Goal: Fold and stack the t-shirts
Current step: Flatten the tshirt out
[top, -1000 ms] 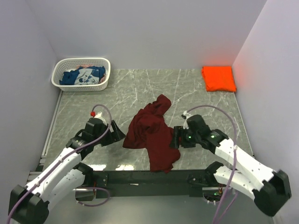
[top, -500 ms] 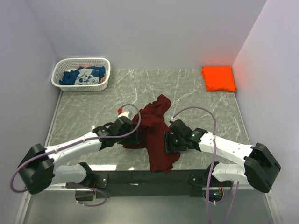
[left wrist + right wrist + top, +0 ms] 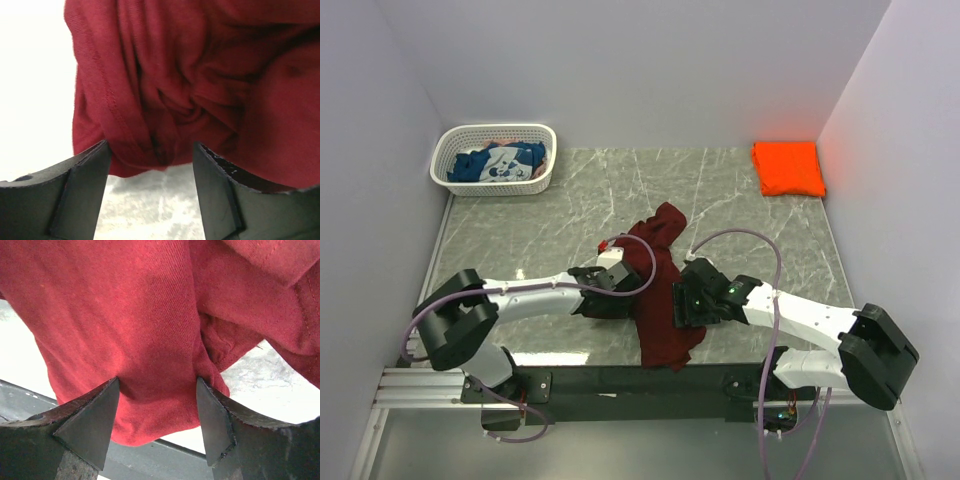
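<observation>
The crumpled maroon shirt [image 3: 655, 290] lies at the near middle of the table [image 3: 520, 240], its tail over the front edge. It is one of several: the orange shirt [image 3: 788, 168] sits folded in the far right corner, the blue shirt [image 3: 498, 163] in the single basket [image 3: 545, 135] far left. Both arms stretch low and inward to it from either side. The left gripper [image 3: 150, 150] is spread wide with the hem at its tips, while cloth fills the wide right gripper [image 3: 157, 382]; pinched or not, I cannot tell.
</observation>
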